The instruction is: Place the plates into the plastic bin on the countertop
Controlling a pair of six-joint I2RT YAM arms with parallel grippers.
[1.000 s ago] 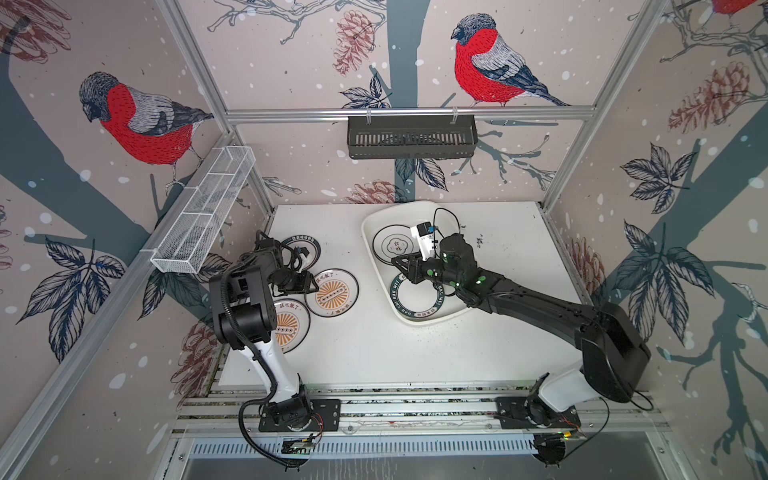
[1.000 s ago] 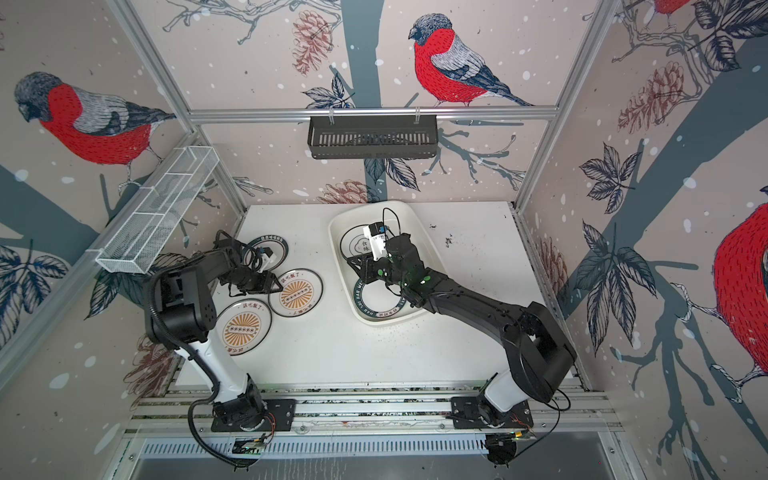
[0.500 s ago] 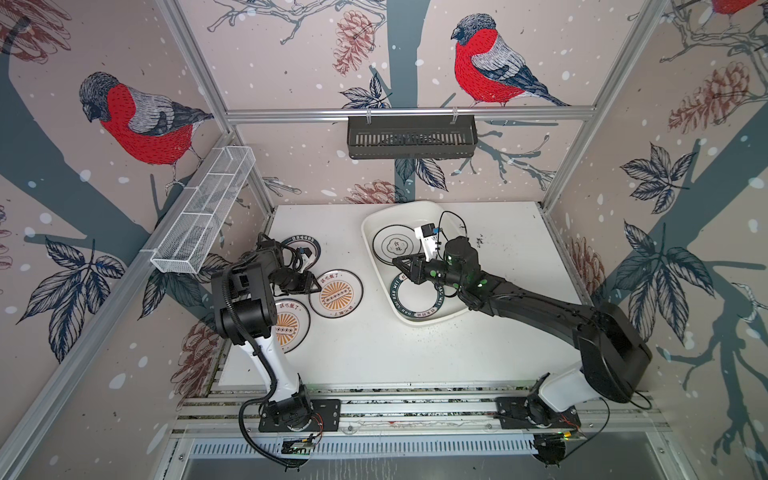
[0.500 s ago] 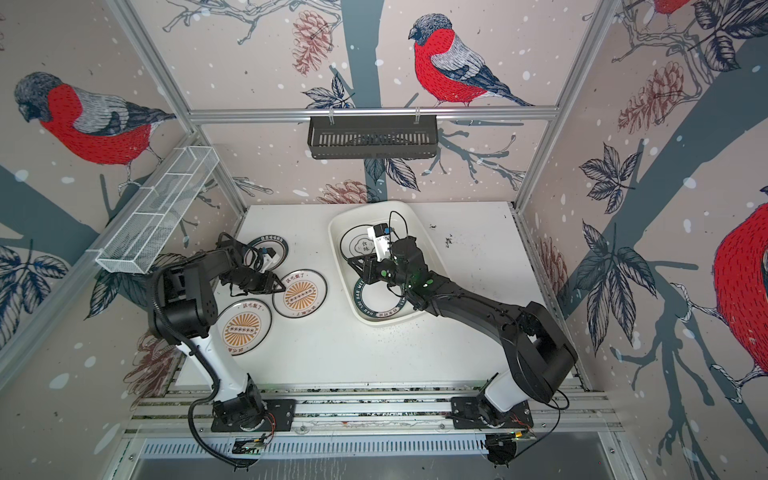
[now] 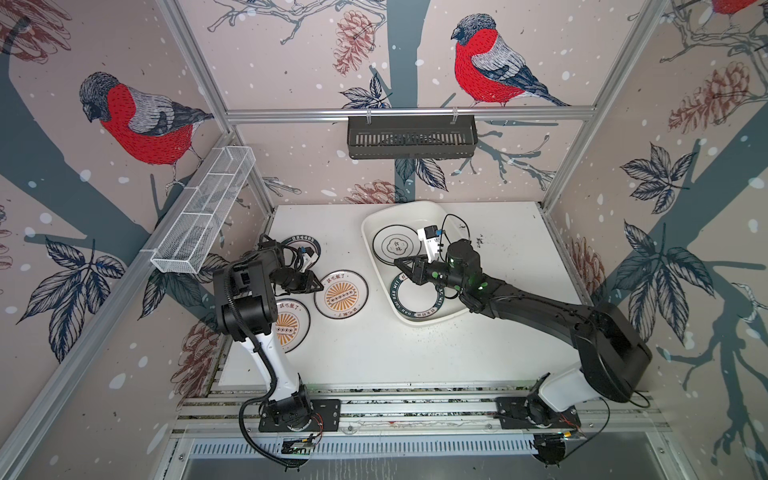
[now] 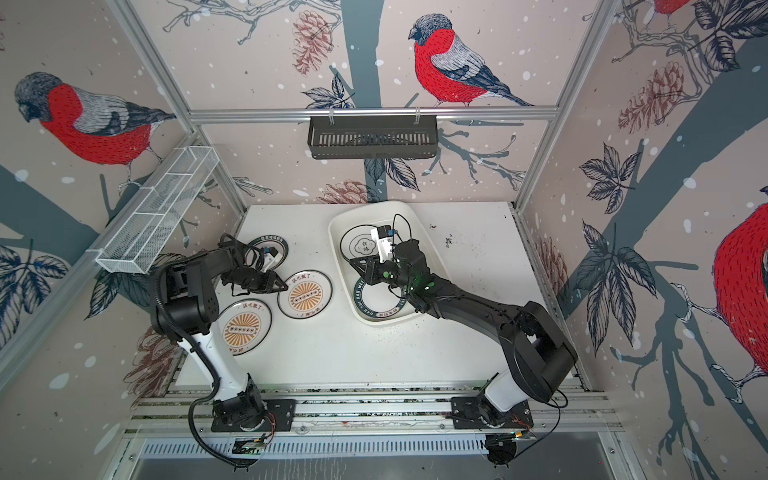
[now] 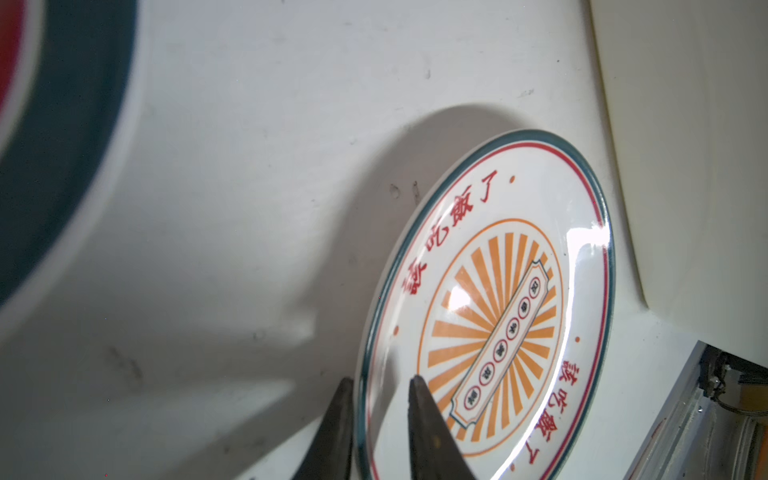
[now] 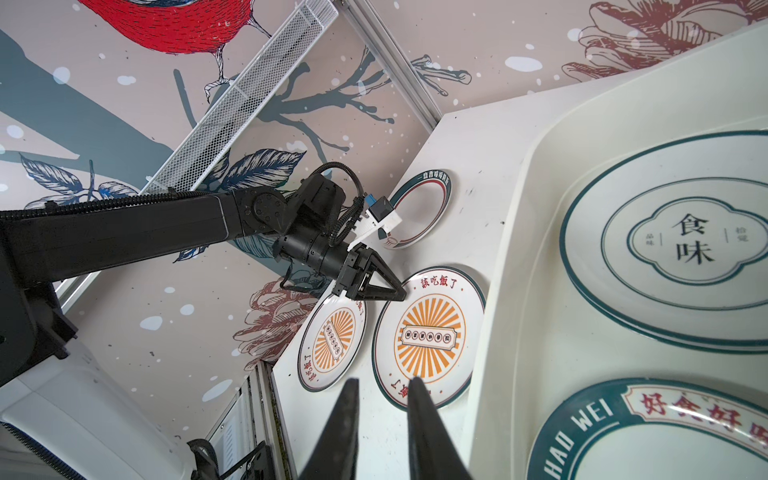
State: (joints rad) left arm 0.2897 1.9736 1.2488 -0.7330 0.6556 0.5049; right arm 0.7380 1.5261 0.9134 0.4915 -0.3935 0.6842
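While the right hand (image 5: 398,264) hovers, left hand (image 5: 319,287) straddles a sunburst plate (image 5: 341,295) rim.

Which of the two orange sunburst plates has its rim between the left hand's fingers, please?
The sunburst plate beside the tub: the left hand straddles its rim. The other sunburst plate, nearer the front, lies clear of it.

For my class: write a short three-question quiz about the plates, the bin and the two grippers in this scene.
1. True or false: the left gripper straddles a sunburst plate's rim.
2. How many plates lie on the countertop, outside the bin? A one, B three, C five.
3. Fill in: the ___ gripper is above the bin.
Key: 1 true; 2 B; 3 right gripper.
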